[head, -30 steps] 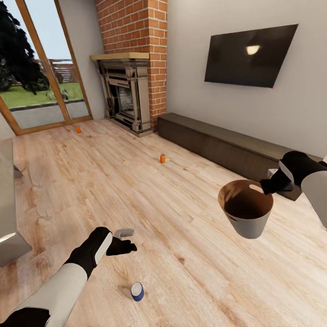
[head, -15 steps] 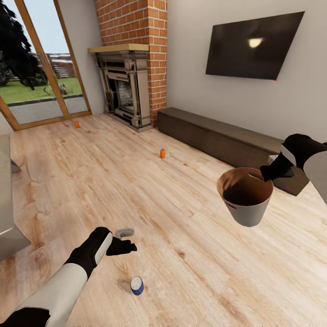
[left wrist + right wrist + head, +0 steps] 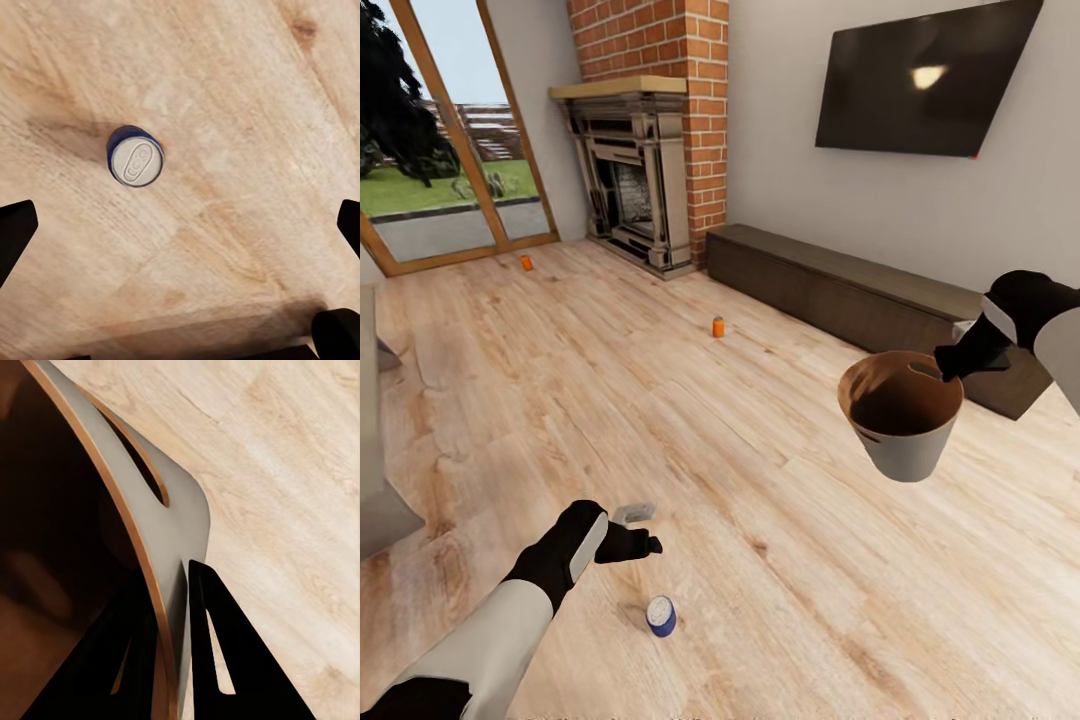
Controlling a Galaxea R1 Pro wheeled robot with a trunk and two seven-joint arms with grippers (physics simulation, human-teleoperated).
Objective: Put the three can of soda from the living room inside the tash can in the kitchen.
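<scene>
Nearest: blue can [image 3: 661, 616] upright on the plank floor [image 3: 760, 500], just ahead of the left gripper [image 3: 640, 543]. Left wrist view looks straight down on its grey top [image 3: 136, 164], fingers spread wide at either edge of the view, nothing between them. The gripper hangs above the floor, off to one side of the can, not yet centred over it.

Handling, my guess: thin-walled, light, smooth sides, probably tips or rolls if nudged. Best grip is across the body mid-height, jaws coming down either side, squeeze gently so it doesn't pop out.

Right gripper [image 3: 950, 362] is clamped on the bin [image 3: 900, 425] rim, one finger inside [image 3: 127, 652], one outside [image 3: 225, 652], close to the slot handle [image 3: 146, 472]. Bin is held in the air, tilted slightly, brown inside looks empty. Rigid, light, but a one-point rim hold could let it swing.

Further out: orange can [image 3: 718, 326] upright mid-floor, near the low dark bench [image 3: 840, 290]. Far orange can [image 3: 526, 262] by the glass door [image 3: 450, 130], left of the brick fireplace [image 3: 640, 170]. TV [image 3: 925, 85] on the wall.

No cans binned yet.
</scene>
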